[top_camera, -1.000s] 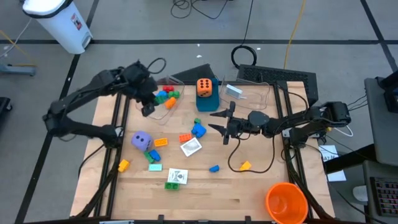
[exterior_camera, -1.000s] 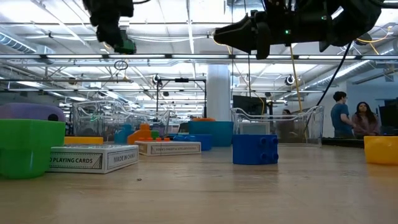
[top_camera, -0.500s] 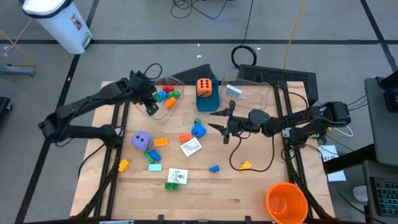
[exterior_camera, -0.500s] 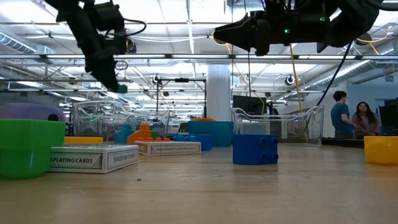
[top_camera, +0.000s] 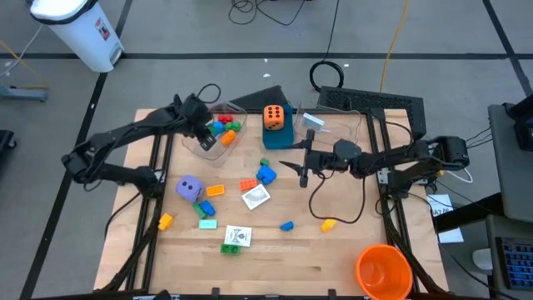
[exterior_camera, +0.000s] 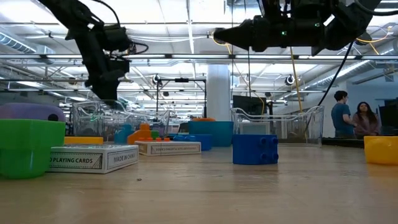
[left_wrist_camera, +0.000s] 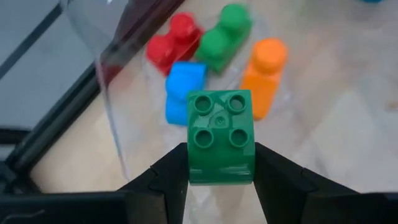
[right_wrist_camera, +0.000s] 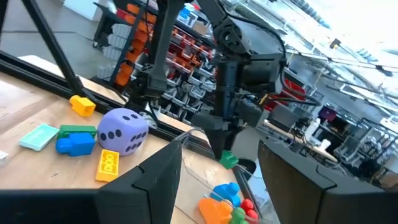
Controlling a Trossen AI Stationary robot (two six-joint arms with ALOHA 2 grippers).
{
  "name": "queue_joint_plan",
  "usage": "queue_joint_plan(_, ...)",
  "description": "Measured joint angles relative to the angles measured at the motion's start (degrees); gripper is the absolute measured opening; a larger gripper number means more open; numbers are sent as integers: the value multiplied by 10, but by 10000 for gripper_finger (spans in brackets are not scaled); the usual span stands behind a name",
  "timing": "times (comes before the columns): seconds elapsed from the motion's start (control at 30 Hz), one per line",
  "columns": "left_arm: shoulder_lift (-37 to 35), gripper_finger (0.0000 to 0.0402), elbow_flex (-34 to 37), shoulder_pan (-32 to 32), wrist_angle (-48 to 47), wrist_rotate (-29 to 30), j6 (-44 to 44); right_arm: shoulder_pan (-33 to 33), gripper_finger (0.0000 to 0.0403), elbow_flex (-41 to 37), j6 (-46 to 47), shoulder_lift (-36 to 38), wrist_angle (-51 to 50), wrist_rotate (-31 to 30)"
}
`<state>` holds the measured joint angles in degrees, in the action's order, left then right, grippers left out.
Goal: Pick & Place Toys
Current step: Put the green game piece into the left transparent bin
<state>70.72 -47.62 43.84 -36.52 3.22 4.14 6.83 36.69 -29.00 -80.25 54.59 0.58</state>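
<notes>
My left gripper (top_camera: 205, 140) is shut on a green four-stud brick (left_wrist_camera: 220, 134) and hangs at the rim of the clear tub (top_camera: 223, 143) at the table's far left. On the tub's floor lie red, green, blue and orange bricks (left_wrist_camera: 214, 46). The right wrist view shows the same green brick (right_wrist_camera: 228, 160) under the left arm's fingers. My right gripper (top_camera: 298, 167) hovers open and empty over the table's middle, right of centre, pointing toward the left edge. My left gripper pinches the green brick by two opposite side walls (left_wrist_camera: 192, 155), one finger on each. The fingers (left_wrist_camera: 166, 177) slant steeply down from above. The brick is lifted clear, studs facing up the wrist, above the bricks in the tub.
An orange die (top_camera: 273, 116) sits on a blue box (top_camera: 277, 137). A purple die (top_camera: 190, 188), white cards (top_camera: 256, 197) and several loose bricks (top_camera: 266, 173) lie mid-table. A second clear tub (top_camera: 333, 125) stands far right, an orange cup (top_camera: 383, 271) near right. People stand in the room behind.
My left gripper has sunk from high above the table to the clear tub's rim, tipping more steeply downward and keeping the green brick in its fingers. My right gripper has rolled a little in place.
</notes>
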Motion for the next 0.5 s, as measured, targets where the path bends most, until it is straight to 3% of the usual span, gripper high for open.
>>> queue_joint_plan(0.3,46,140,0,1,-1,16,-38,3,208,0,4,0,-7,-3)
queue_joint_plan(0.5,51,166,16,1,21,16,-50,3,208,0,4,0,-9,-3)
